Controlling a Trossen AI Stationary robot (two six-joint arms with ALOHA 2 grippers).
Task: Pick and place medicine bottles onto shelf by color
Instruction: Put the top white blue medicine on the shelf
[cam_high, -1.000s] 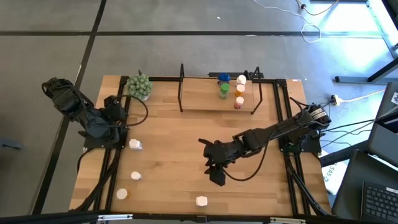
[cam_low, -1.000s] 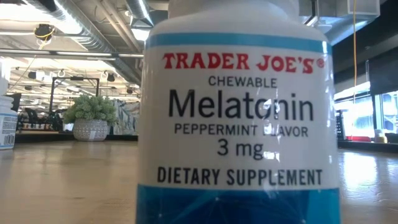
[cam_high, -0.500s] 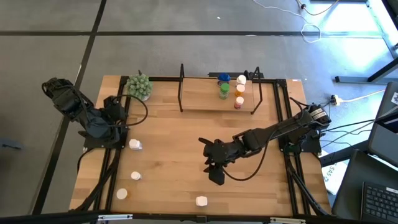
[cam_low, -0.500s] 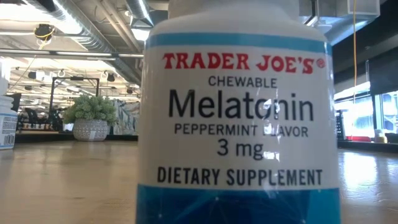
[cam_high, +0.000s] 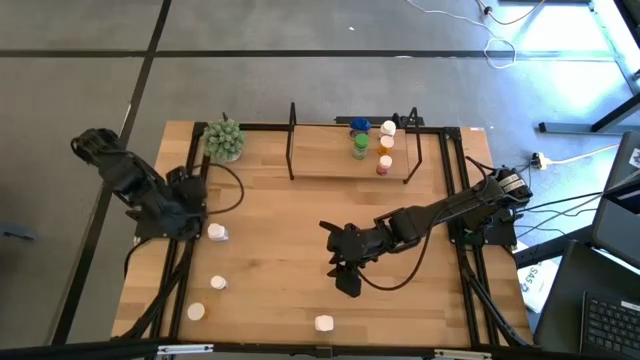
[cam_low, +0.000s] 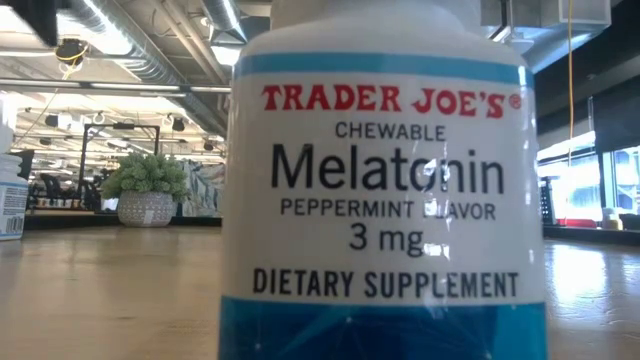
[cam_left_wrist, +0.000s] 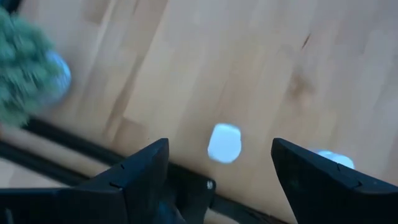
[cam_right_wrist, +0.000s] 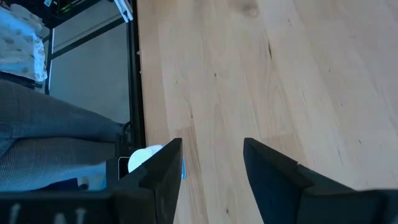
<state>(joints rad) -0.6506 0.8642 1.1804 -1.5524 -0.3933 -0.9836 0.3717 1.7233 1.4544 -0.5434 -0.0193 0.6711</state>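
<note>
Left end effector (cam_high: 196, 222) shifted beside upright white bottle (cam_high: 217, 233)

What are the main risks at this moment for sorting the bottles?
1. The bottles on the shelf stand close together; setting another there may knock the green bottle or orange bottle.
2. The left gripper has open fingers near a white bottle beside the frame rail; a fingertip might strike the rail or tip the bottle.

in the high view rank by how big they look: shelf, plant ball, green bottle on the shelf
1. shelf, largest by far
2. plant ball
3. green bottle, smallest

All sit along the same far edge of the table, so the order is safe.
</note>
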